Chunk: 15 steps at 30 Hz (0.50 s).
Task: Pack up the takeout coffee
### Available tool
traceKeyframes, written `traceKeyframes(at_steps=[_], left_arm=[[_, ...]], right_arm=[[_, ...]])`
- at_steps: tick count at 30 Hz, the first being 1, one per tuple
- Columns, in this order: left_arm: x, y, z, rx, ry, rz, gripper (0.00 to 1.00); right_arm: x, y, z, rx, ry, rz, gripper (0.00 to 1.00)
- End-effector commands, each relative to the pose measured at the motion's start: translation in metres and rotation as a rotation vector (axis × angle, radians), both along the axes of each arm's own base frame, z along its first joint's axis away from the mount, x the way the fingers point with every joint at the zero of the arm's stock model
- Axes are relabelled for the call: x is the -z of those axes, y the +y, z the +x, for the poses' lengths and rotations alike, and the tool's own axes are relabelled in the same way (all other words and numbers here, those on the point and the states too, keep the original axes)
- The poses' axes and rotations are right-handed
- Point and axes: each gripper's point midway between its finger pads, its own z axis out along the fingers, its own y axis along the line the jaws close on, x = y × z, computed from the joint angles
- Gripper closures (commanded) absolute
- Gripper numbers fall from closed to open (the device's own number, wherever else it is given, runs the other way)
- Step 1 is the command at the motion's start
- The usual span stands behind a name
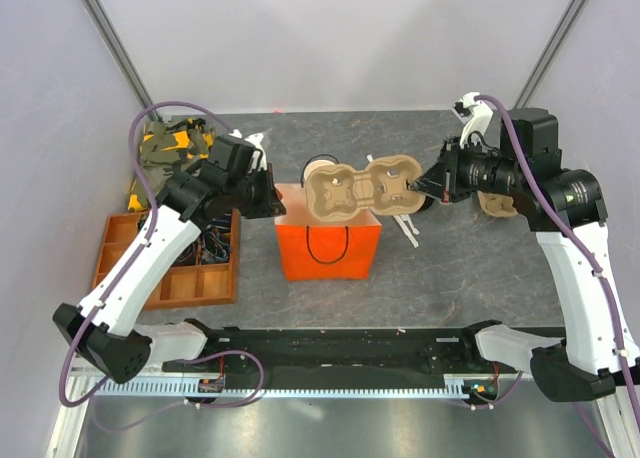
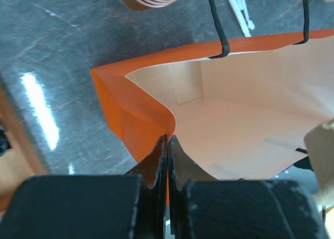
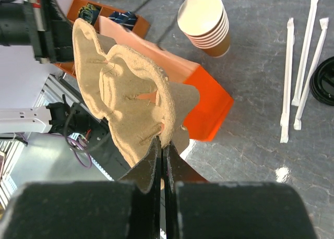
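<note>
Takeout coffee cups stand stacked behind the orange bag; a tan shape (image 1: 495, 207) under my right arm, toward the table's right edge, is a second pulp carrier.
Right gripper (image 3: 162, 146) clamps the pulp carrier (image 1: 360, 188) over the orange bag (image 1: 328, 248); left gripper (image 2: 167, 143) pinches the bag's rim closed-jawed. The carrier looks wider than the mouth, so it could snag and buckle the bag.

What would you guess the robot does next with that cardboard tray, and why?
Probably the right tool lowers the cardboard tray into the orange bag. The tray hangs over the bag's mouth, pinched at one edge, while the left tool grips the bag's rim, which seems to hold it open.
</note>
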Motion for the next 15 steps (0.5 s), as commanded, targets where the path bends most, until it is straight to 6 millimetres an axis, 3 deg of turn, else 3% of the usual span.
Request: traceKeyframes(at_steps=[1,8,14,15], left_arm=[[-0.025,-0.035,0.005,-0.011,0.001,-0.107,0.98],[-0.030,-0.070,-0.001,0.016,0.023,-0.137,0.98],[-0.047,-0.097,0.001,0.056,-0.104,-0.165,0.98],[-0.041,-0.096,0.002,0.048,-0.131,-0.135,0.98]], right_arm=[[-0.014,-0.001,-0.002,-0.005,-0.051,-0.014,1.00],[-0.004,-0.014,-0.001,0.018,-0.055,-0.114,1.00],[0.000,-0.027,0.004,0.055,-0.042,-0.205,1.00],[0.003,-0.032,0.008,0.073,-0.038,-0.230,1.00]])
